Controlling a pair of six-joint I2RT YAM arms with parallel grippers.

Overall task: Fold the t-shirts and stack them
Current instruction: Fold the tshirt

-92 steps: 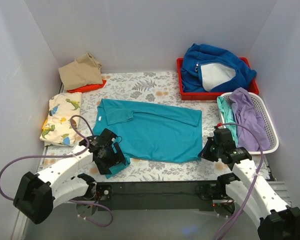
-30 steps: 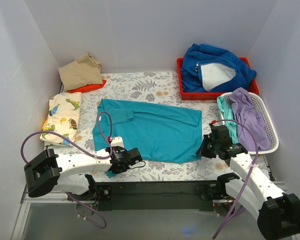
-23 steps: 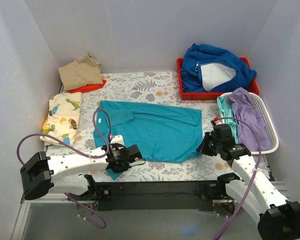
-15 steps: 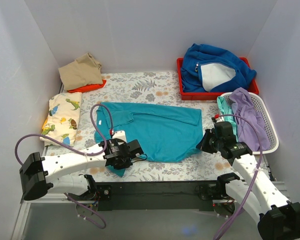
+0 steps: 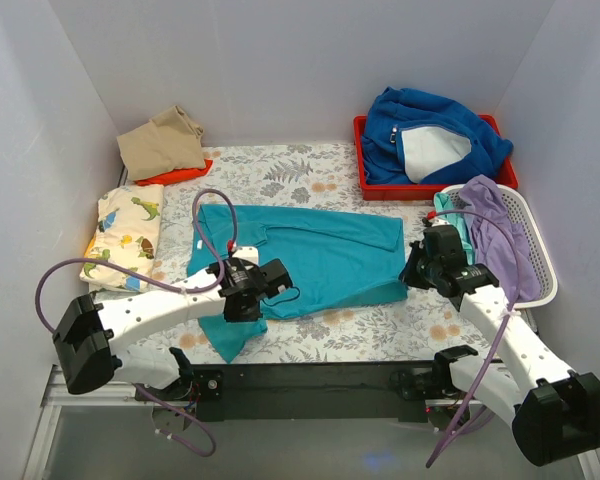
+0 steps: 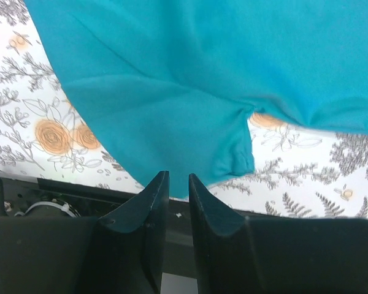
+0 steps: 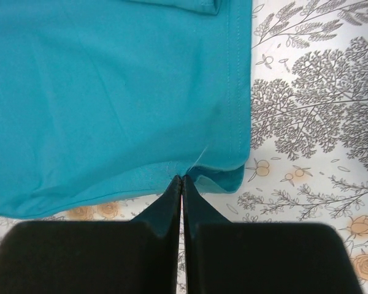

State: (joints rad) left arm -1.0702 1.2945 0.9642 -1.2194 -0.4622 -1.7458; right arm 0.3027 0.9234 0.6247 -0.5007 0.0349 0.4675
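Note:
The teal t-shirt [image 5: 320,255] lies spread on the floral table cloth. Its near left flap [image 6: 172,122] trails toward the table's front edge. My left gripper [image 5: 278,281] hovers over that flap, its jaws a narrow way apart with nothing between them [image 6: 176,179]. My right gripper [image 5: 412,272] is shut on the shirt's near right hem corner [image 7: 182,179], and the cloth puckers at the tips. Along the left side are a cream dinosaur-print t-shirt [image 5: 125,235] and a tan one [image 5: 160,145] resting on an orange one [image 5: 180,174].
A white basket [image 5: 540,290] at the right holds a lavender t-shirt [image 5: 500,235] and a mint one [image 5: 450,225]. Behind it a red tray [image 5: 365,185] carries the blue fleece [image 5: 430,135]. White walls close in the left, back and right sides.
Both grippers moved away from the front edge, the right one drawing the teal shirt's near hem back. The left jaws closed most of the way. The right stays shut.

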